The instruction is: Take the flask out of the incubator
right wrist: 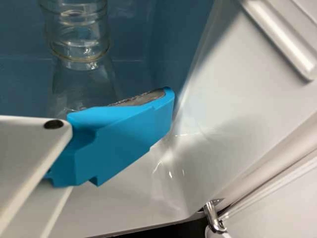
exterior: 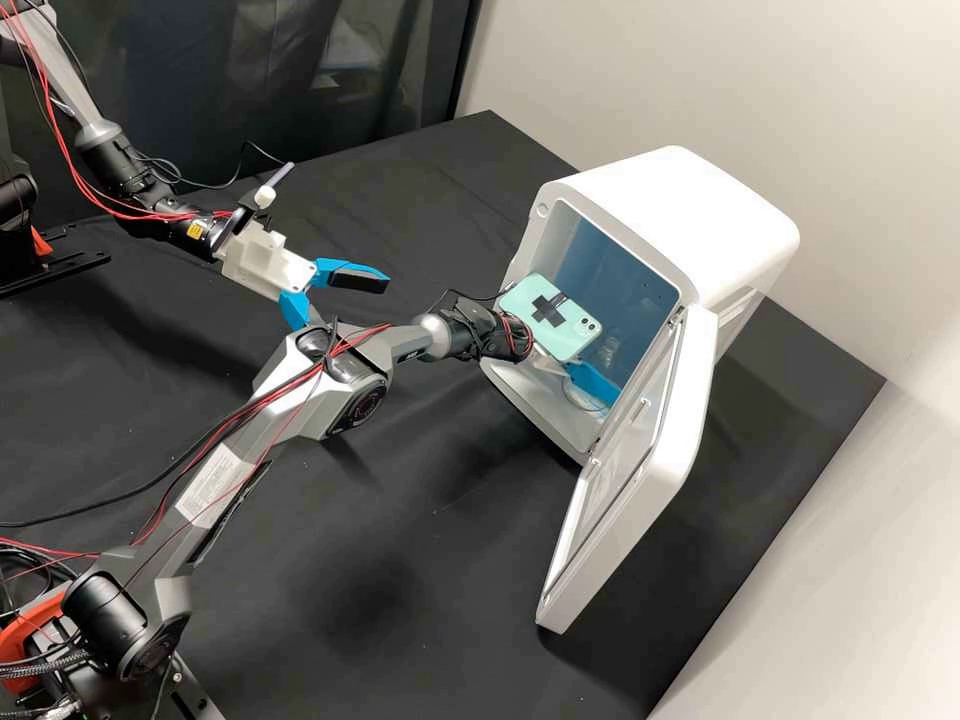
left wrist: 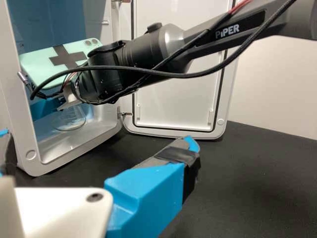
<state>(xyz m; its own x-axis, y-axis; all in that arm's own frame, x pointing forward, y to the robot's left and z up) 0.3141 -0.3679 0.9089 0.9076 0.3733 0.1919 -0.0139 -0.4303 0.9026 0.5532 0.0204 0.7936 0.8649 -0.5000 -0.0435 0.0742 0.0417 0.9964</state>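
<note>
flask (right wrist: pixel 79 54) upright inside incubator (exterior: pixel 680 220), just beside right gripper (exterior: pixel 592 384) | right grip: cannot tell | left gripper (exterior: pixel 340 298) outside, fingers apart, well clear of flask

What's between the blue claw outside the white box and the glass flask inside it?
Between the left gripper and the flask lies the right arm's dark wrist, as the high view shows.

Dark grey segmented arms (exterior: pixel 300 390), red and black cables (exterior: pixel 215 445), white left hand (exterior: pixel 343 303), bright blue fingers (exterior: pixel 350 273), black finger pads (left wrist: pixel 173 157).
</note>
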